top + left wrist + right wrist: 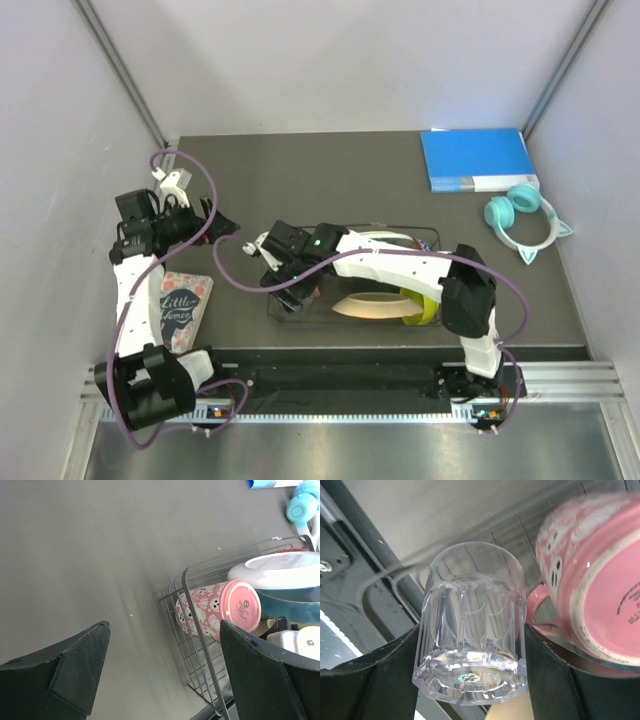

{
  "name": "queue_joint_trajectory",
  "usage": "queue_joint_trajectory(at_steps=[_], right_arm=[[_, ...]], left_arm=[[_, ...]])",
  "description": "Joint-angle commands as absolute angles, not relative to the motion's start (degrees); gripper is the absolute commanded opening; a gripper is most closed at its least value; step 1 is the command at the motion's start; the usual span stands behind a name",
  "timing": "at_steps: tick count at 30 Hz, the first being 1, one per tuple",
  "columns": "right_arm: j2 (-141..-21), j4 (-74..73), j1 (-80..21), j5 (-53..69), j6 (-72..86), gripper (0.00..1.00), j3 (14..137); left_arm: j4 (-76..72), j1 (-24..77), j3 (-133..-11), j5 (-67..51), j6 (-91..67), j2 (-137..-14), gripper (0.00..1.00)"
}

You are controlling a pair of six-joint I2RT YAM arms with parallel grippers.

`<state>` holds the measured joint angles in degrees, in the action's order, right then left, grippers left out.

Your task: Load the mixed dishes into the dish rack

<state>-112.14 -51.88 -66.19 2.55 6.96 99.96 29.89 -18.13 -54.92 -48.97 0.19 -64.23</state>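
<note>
The right end effector (472,667) pinches the glass (470,620) by its sides at the left end of the rack (186,587). It is just beside the mug (592,580), which stands upside down inside, and is likely headed for that corner. The left end effector (164,630) hovers spread and empty over the counter (75,545), apart from the rack.

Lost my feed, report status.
Left tool open, empty. Right tool shut on small clear ribbed glass at grey wire dish rack. Pink patterned mug close beside.

Robot lab cell: bare white panel walls (330,60), aluminium rail (560,378), dark work table (300,180).
</note>
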Motion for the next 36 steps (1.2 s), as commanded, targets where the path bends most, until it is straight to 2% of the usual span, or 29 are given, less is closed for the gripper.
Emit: queue_joint_trajectory(at_steps=[1,7,17,18,19,21,25,26,28,29,36], right_arm=[[-110.4,-53.7,-65.8,-1.1,5.9,0.0,96.7],[-108.5,-54.0,-65.9,-1.4,6.0,0.0,95.1],[-113.7,-55.6,-66.1,-1.1,5.3,0.02,101.0],[-113.9,-55.6,-66.1,-0.9,5.2,0.05,101.2],[-114.1,-55.8,-66.2,-0.7,5.2,0.32,101.2],[-113.8,-55.7,-66.7,-0.9,5.2,0.54,100.6],[-112.9,-55.5,-67.1,-1.8,5.3,0.73,99.3],[-112.8,-55.5,-67.2,-2.0,5.2,0.84,99.2],[-112.6,-55.5,-67.6,-2.5,5.3,0.9,99.1],[-112.6,-55.5,-67.7,-2.8,5.2,0.99,99.1],[-112.9,-56.6,-69.0,-4.7,5.2,1.0,102.4]], left_arm=[[26.5,-18.5,-55.2,-49.6,0.4,-63.3,0.95],[25.8,-18.5,-54.6,-49.8,0.2,-63.2,0.95],[25.8,-18.5,-54.7,-49.7,0.4,-62.5,0.95],[25.9,-18.5,-54.7,-49.7,0.4,-62.4,0.95],[25.9,-18.5,-54.8,-49.7,0.4,-62.3,0.95],[25.6,-18.4,-54.9,-49.7,0.3,-62.2,0.95],[25.1,-18.5,-54.9,-49.8,0.2,-62.1,0.95],[25.2,-18.4,-54.9,-49.8,0.2,-62.1,0.95],[25.0,-18.5,-54.8,-49.9,0.2,-62.0,0.95],[25.0,-18.5,-54.6,-50.1,0.2,-62.0,0.95],[24.5,-18.4,-54.0,-50.4,0.2,-61.1,0.95]])
